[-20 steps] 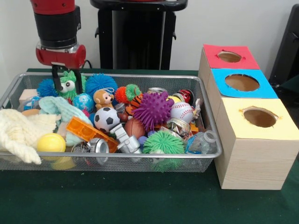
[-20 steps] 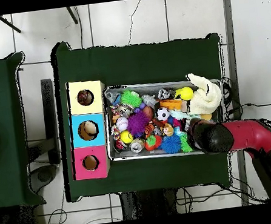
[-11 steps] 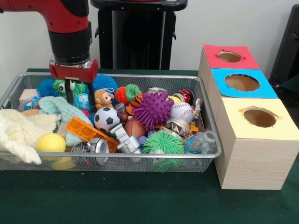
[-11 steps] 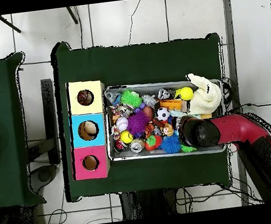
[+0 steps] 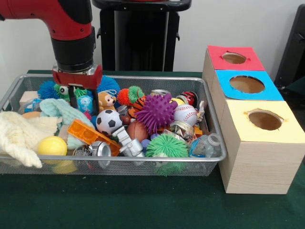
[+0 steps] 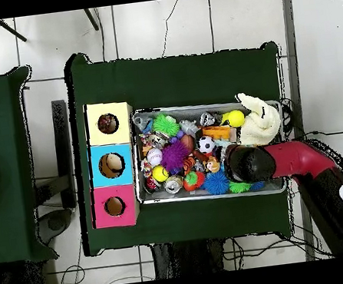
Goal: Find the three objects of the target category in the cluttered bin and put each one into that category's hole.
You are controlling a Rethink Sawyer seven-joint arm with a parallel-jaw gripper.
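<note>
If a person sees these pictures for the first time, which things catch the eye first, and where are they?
The red and black arm comes down at the left of the front view, its gripper low over the toys in the wire bin. In the middle of the bin sits a spiky purple ball, with a soccer ball to its left. Right of the bin stand three wooden boxes with holes, topped red, blue and yellow.

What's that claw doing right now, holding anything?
Gripper: open, fingers down either side of a small blue globe ball in the bin, nothing gripped yet.

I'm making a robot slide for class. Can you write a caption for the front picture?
Red robot gripper reaches into a wire bin full of toys, beside a box with three colored holes.
</note>
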